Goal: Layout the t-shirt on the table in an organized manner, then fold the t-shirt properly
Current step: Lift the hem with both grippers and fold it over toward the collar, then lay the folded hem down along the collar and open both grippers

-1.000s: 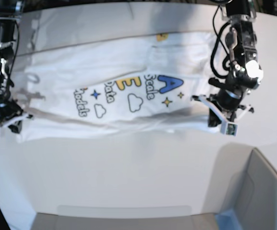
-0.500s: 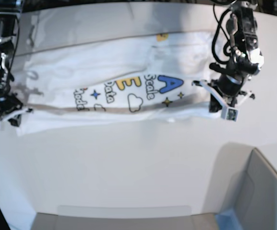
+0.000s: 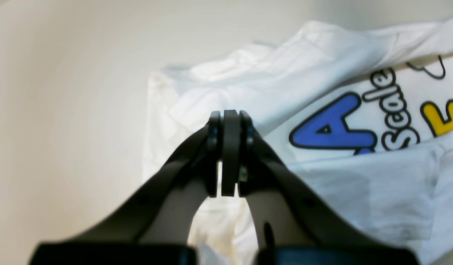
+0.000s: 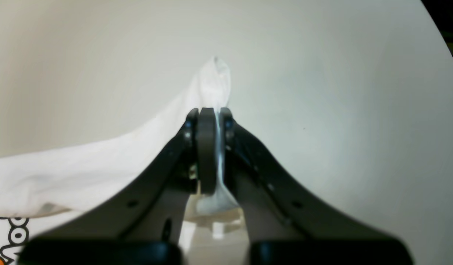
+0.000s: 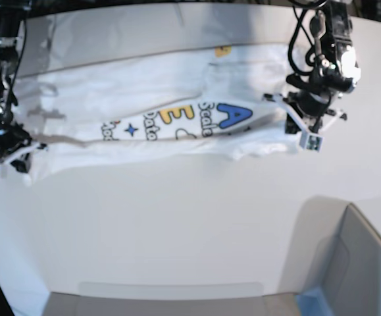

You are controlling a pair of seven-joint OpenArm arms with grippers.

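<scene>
Fold of t-shirt (image 5: pixel 164 99) now narrower, print more covered.

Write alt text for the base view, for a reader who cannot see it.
Two robot arms fold a white t-shirt lengthwise on a white table, each gripping one end of its near edge: the left gripper at the picture's right, the right gripper at its left. Part of the colourful print shows; a grey bin stands at lower right.
</scene>
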